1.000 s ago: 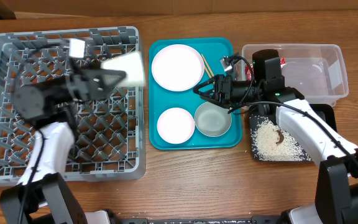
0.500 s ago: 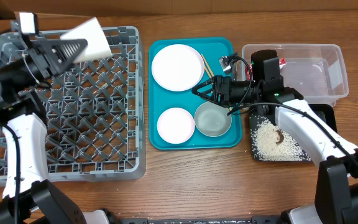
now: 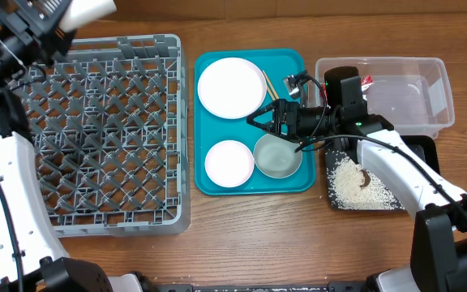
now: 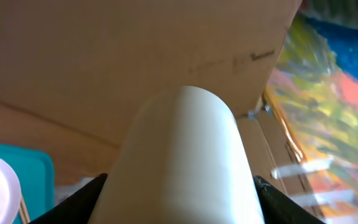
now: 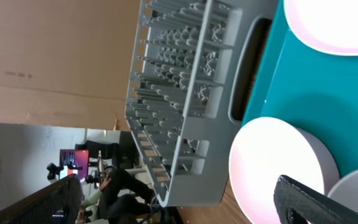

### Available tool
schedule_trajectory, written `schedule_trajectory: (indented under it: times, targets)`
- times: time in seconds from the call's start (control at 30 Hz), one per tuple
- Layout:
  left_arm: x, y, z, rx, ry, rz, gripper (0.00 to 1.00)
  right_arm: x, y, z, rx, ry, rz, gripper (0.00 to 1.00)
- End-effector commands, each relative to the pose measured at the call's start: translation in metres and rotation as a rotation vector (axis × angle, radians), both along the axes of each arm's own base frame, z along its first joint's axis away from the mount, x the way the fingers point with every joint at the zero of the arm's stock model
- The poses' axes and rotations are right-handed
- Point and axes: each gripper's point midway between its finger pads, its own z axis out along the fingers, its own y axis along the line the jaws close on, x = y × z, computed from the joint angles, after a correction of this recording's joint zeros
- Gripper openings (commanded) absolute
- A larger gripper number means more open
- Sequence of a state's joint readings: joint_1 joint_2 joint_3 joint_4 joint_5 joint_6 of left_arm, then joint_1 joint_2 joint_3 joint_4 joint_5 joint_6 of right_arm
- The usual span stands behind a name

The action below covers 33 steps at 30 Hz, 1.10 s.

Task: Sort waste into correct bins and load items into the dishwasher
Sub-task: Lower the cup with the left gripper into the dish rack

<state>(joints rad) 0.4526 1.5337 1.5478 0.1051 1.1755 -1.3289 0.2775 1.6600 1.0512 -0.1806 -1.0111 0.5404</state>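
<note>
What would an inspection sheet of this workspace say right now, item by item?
Surface: wooden table, no spill seen on the wood.
Job's things: dish rack, no dishes seen inside; large plate, white bowl, second bowl and chopsticks on the teal tray; rice on the black tray; red wrapper at the clear tub's left end.
Clutter: nothing seen.
Grippers: left gripper shut on the white cup, raised near the rack's far left corner; right gripper open, empty, above the teal tray.
Cables: black cable running along the right arm.
Surroundings: cardboard behind the table.
</note>
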Motion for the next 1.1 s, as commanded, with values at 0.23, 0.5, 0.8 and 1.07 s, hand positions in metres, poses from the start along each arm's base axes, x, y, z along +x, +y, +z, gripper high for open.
schedule_trajectory:
  times: [0.23, 0.5, 0.8, 1.07]
  targets:
    - [-0.004, 0.022, -0.032, 0.409, 0.117, 0.245, 0.61, 0.003, -0.002, -0.009, -0.043, -0.011, -0.023, 1.0]
    - [-0.066, -0.001, -0.107, 0.679, 0.444, 0.119, 0.63, 0.004, -0.006, -0.018, -0.083, 0.009, -0.048, 1.0]
    - [-0.151, -0.041, -0.169, 0.958, 0.767, -0.168, 0.61, 0.002, -0.007, -0.021, -0.097, -0.009, -0.035, 1.0]
    - [-0.186, -0.046, -0.187, 1.032, 0.86, -0.141, 0.61, -0.002, -0.008, -0.025, -0.107, 0.018, -0.031, 1.0]
